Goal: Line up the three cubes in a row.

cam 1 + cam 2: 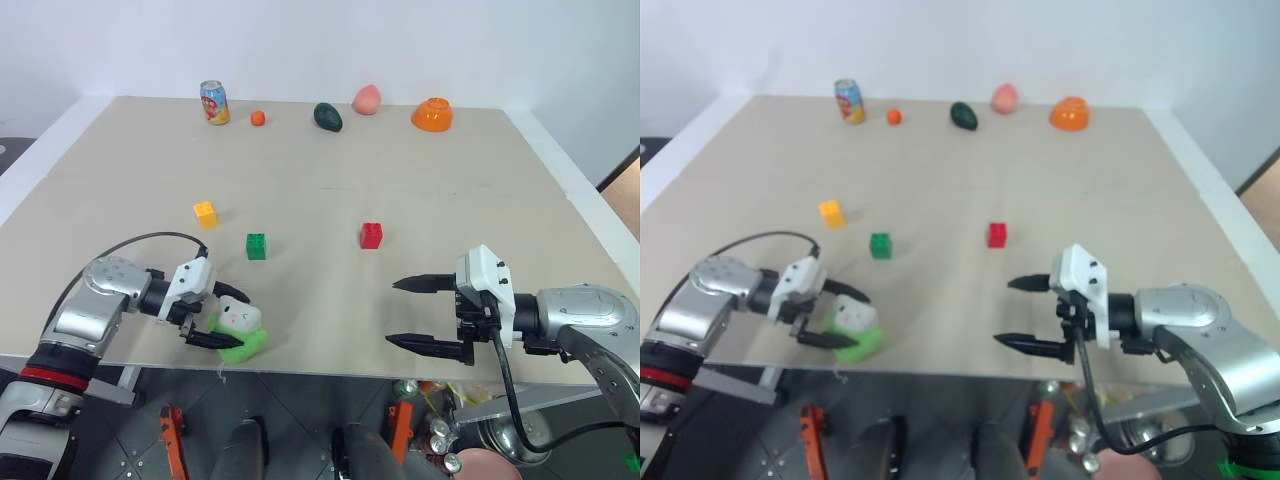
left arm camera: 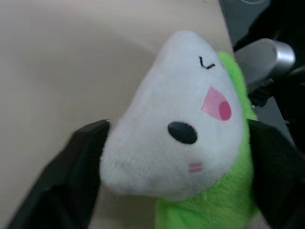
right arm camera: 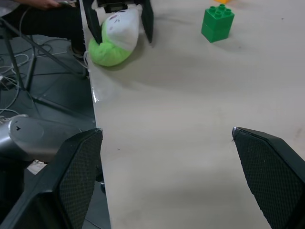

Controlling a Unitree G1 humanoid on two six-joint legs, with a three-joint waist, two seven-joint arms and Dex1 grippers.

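We see the yellow cube [image 1: 205, 213], green cube [image 1: 256, 246] and red cube [image 1: 371, 235] sitting apart mid-table [image 1: 420, 190]. Our left claw [image 1: 214, 316] straddles a green plush toy [image 1: 239, 332] at the near edge; our right claw [image 1: 420, 314] hangs wide, empty.

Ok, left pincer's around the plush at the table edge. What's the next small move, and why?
Probably finish closing the left pincer on the green plush toy and lift it aside. Its fingers straddle the toy, which sits at the table's near edge, just in front of the green cube.
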